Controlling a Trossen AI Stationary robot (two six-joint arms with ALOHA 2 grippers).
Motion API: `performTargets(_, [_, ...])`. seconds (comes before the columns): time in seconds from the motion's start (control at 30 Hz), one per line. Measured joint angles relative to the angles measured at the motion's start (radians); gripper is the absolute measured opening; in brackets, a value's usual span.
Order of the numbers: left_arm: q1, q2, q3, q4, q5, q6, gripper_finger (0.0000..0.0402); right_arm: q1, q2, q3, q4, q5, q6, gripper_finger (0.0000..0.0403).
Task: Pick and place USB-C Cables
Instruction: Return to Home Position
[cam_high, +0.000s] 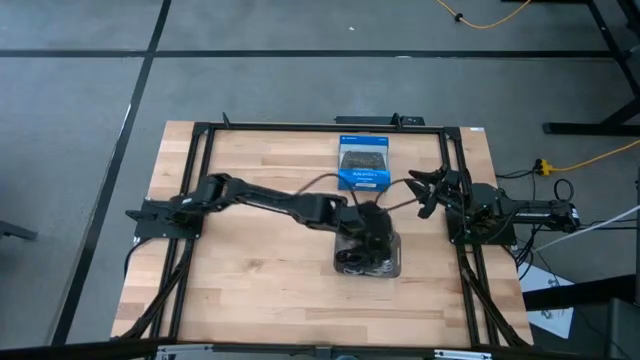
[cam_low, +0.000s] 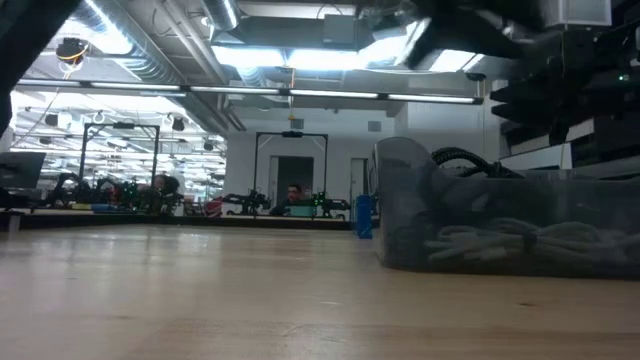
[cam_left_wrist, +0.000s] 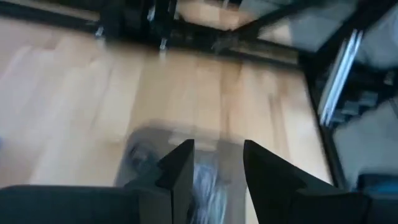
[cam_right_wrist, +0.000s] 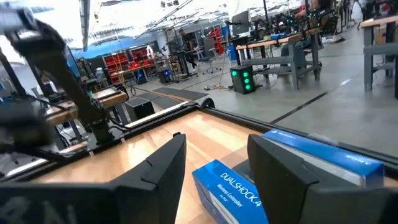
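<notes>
Left hand (cam_left_wrist: 217, 149) hovers open, empty, over grey bin (cam_low: 395, 190) mid tabletop (cam_high: 250, 300). USB-C cables (cam_low: 500, 240) lie bundled inside, so likely nothing left to carry. Right hand (cam_right_wrist: 216, 146) parked open at right edge, clear.

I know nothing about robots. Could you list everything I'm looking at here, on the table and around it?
Table: one, light wood, black frame.
Bin: one, grey see-through, right of table centre.
Cables: several, white and black, inside the bin; exact count unclear.
Box: one, blue, beyond the bin in the high view's upper part.
Person: one, far off in the room.
Left gripper: one, dark, open, above the bin.
Right gripper: one, dark, open, near the table's right edge, facing the box.
</notes>
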Motion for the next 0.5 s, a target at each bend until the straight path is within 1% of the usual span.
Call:
performTargets(0.03, [0.002,-0.028,-0.002,-0.06,-0.001,0.026,0.013,0.0,0.0,0.0,0.0,0.0,-0.021,0.0177])
performTargets(0.17, [0.008,-0.124,-0.005,-0.16,-0.019,0.136,0.013,0.0,0.0,0.0,0.001,0.001,-0.062,0.0177])
performTargets(0.3, [0.008,-0.196,-0.001,-0.178,-0.033,0.15,0.013,0.0,-0.001,0.0,0.003,0.002,-0.078,0.0177])
performTargets(0.33, [0.008,-0.201,-0.002,-0.18,-0.032,0.141,0.013,0.0,0.0,0.0,0.01,0.01,-0.086,0.0177])
performTargets(0.37, [0.006,-0.206,-0.002,-0.198,-0.021,0.099,0.013,0.0,0.0,0.0,0.02,0.024,-0.091,0.0177])
performTargets(0.4, [0.004,-0.216,-0.003,-0.245,0.008,0.096,0.013,0.0,-0.002,0.0,0.021,0.027,-0.087,0.0177])
performTargets(0.47, [0.013,-0.248,-0.004,-0.423,0.092,0.181,0.013,0.0,-0.003,0.0,0.012,0.026,-0.021,0.0177])
performTargets(0.5, [0.017,-0.265,-0.003,-0.527,0.092,0.183,0.013,0.0,-0.005,0.0,0.007,0.024,-0.012,0.0177])
